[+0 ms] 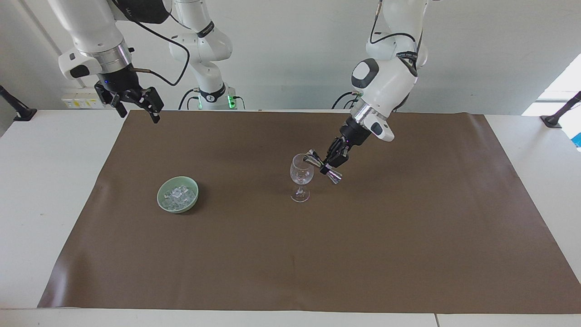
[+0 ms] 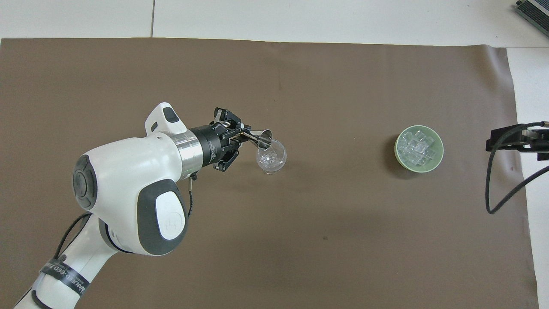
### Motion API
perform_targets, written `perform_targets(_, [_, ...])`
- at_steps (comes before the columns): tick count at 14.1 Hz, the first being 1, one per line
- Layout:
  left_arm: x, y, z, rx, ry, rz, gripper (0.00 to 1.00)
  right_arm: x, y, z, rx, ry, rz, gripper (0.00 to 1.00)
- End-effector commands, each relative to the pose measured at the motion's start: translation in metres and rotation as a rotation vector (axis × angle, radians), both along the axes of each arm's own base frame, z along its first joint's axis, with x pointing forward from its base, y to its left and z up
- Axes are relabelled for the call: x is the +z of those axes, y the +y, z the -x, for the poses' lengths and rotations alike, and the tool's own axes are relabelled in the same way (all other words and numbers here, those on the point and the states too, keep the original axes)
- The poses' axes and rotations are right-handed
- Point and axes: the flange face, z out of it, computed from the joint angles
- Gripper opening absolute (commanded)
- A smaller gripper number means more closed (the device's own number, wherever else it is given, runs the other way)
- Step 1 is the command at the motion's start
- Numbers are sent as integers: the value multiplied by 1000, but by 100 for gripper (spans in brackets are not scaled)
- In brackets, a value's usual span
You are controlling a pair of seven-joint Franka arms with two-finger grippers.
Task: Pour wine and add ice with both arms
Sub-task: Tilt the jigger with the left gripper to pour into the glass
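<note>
Left pincer (image 1: 327, 166) (image 2: 240, 136) is clenched on the waist of a steel jigger (image 1: 323, 167) (image 2: 258, 138), held up over the brown mat (image 1: 408, 218) (image 2: 300, 86) near the middle of the tabletop (image 1: 45, 181) (image 2: 343, 19). Jigger is tipped well over, its upper cup mouth at the rim of the wine glass (image 1: 301, 176) (image 2: 271, 156); whether metal touches glass I cannot tell. Wine glass stands upright on the mat. Overhead view shows clear glints in its bowl; cannot say what they are. No poured stream is discernible. Green bowl (image 1: 178, 194) (image 2: 419, 148) sits on the mat toward the right arm's end of the tabletop, well apart from the glass and slightly farther from the robots than it. The ice (image 1: 177, 194) (image 2: 415, 147) lies heaped in this bowl. Right pincer (image 1: 134, 105) hangs released, high over the mat's edge at the right arm's end of the tabletop, waiting; overhead view catches only its dark edge and cable (image 2: 510, 171).
</note>
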Motion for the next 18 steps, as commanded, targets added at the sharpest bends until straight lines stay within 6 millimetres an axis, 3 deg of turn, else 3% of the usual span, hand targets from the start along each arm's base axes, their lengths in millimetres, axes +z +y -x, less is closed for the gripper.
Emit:
perform_targets(1, [3,-7,5,-24,-46,-51,0,3,0,1,23,8,-17,100])
perform_targets(7, [7,-10,6,-89,-105,-137,0,2,-1,2,22,11,-16,100])
perform_targets(18, [39,-20,2,-188,-236,-257,0,2,0,2,23,11,-17,100])
